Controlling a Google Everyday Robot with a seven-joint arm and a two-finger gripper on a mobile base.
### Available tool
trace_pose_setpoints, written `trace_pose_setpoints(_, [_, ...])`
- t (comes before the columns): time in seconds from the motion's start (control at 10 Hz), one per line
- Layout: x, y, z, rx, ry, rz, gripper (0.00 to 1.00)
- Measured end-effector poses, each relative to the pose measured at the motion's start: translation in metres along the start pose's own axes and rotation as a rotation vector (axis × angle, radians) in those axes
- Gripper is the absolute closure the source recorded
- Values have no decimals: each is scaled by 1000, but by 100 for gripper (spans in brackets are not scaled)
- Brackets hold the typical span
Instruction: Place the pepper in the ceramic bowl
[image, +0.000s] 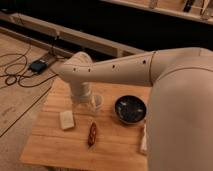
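Observation:
The dark-red pepper (92, 134) lies on the wooden table (50, 142), near the front middle. The dark blue-black ceramic bowl (130, 109) stands to its right and further back, holding nothing that I can see. My large cream arm reaches in from the right and bends down at the table's back left. My gripper (84, 107) hangs there, just left of a translucent cup (97, 103) and above and behind the pepper. It is mostly hidden by the wrist, and nothing shows in it.
A pale rectangular block (67, 120) lies left of the pepper. A white object (144, 140) lies at the table's right edge, partly behind my arm. Cables and a small dark box (37, 66) lie on the floor to the left.

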Motion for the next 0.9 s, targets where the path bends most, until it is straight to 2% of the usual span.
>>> trace_pose_setpoints(0.3, [1, -2, 0, 3, -3, -3, 35])
trace_pose_setpoints(0.5, [6, -4, 6, -8, -31, -7, 35])
trace_pose_setpoints(0.9, [23, -21, 43, -25, -32, 30, 35])
